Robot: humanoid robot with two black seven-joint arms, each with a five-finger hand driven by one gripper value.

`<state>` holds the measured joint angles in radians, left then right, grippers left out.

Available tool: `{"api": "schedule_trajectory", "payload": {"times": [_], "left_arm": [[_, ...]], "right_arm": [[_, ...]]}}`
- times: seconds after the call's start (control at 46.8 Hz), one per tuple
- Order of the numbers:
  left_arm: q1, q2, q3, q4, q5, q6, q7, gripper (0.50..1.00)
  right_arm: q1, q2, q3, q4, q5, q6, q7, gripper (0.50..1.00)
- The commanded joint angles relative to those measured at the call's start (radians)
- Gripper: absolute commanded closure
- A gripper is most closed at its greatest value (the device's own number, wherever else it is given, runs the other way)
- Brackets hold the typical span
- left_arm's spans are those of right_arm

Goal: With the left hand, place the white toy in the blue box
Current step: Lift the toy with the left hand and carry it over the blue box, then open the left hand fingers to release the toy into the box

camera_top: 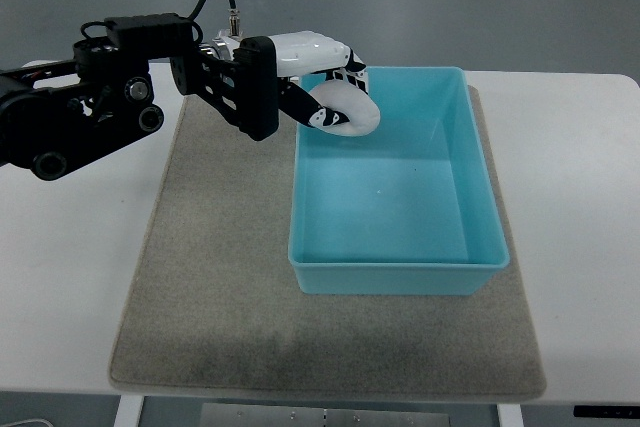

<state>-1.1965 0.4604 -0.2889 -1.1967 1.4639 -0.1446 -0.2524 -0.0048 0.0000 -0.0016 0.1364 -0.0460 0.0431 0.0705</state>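
One left hand (315,72) | fingers grip white toy (345,112); over blue box (480,232)

I have one camera only, set high on my own side and looking steeply down. It takes in the whole mat (220,287), the box (400,267) and most of the white table (60,277) at a middling range. My left arm (90,117) enters from the picture's left edge.
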Motion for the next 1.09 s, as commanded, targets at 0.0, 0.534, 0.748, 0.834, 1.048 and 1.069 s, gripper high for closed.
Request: {"api": "schedule_trajectory", "payload": {"times": [0.0,0.534,0.748,0.834,1.048,1.069], "left_arm": [[0.005,-0.011,0.002,0.005,0.010,0.000,0.001,1.000],[0.043,-0.043,0.008,0.019,-0.010,0.017,0.002,0.508],[0.043,-0.036,0.004,0.029,-0.042,0.022,0.001,0.501],[0.041,-0.031,-0.001,0.032,-0.114,0.022,0.002,0.501],[0.037,0.000,-0.023,0.068,-0.424,0.040,0.004,0.500],[0.037,0.006,-0.023,0.071,-0.453,0.040,0.004,0.500]], "right_arm": [[0.000,0.000,0.000,0.000,0.000,0.000,0.000,0.564],[0.000,0.000,0.000,0.000,0.000,0.000,0.000,0.564],[0.000,0.000,0.000,0.000,0.000,0.000,0.000,0.564],[0.000,0.000,0.000,0.000,0.000,0.000,0.000,0.564],[0.000,0.000,0.000,0.000,0.000,0.000,0.000,0.564],[0.000,0.000,0.000,0.000,0.000,0.000,0.000,0.564]]}}
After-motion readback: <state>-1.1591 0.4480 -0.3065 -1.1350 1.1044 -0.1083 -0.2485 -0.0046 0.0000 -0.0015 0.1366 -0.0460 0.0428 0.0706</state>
